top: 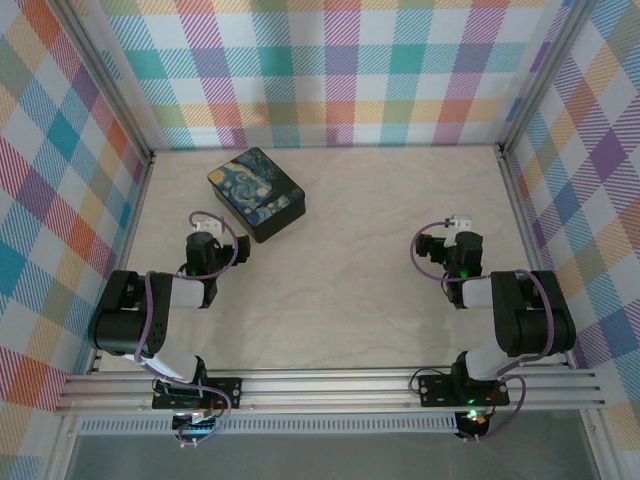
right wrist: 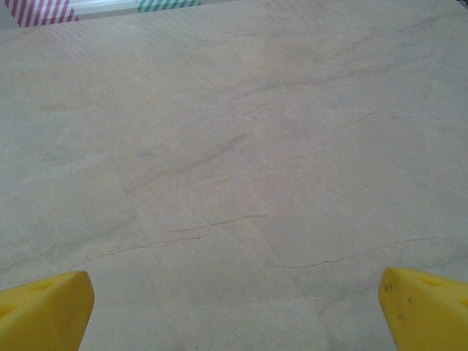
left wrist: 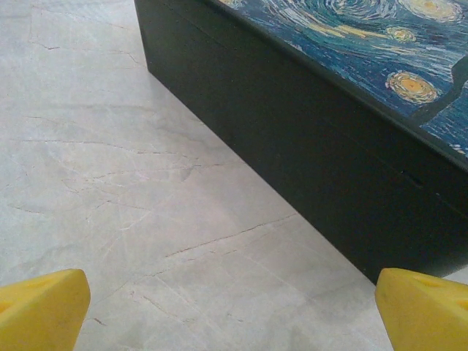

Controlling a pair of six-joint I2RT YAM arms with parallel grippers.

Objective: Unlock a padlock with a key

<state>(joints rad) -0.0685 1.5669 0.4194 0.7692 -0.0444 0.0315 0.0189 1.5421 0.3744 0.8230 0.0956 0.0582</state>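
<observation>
Padlock place and the direction of its long axis I cannot tell from these views; the biggest thing on the counter (top: 350, 280) is a rectangular tin (top: 255, 193) with a blue and yellow swirl print on its lid, which lies closed in the far left part, with its long side on a diagonal from far left to near right; the left claw (top: 212, 238) is just in front of the near end of this tin, low over the counter, with its two yellow fingers (left wrist: 40, 311) spread fully apart and nothing between them; in the left wrist view the dark side wall of the tin stands right before the claw, and one finger is just beside its lower edge; the right claw (top: 450, 245) is well apart from the tin, on the right side, also wide open and holding nothing, with bare marbled counter before its fingers (right wrist: 424, 307); plaid walls (top: 330, 70) close the counter on three sides.
</observation>
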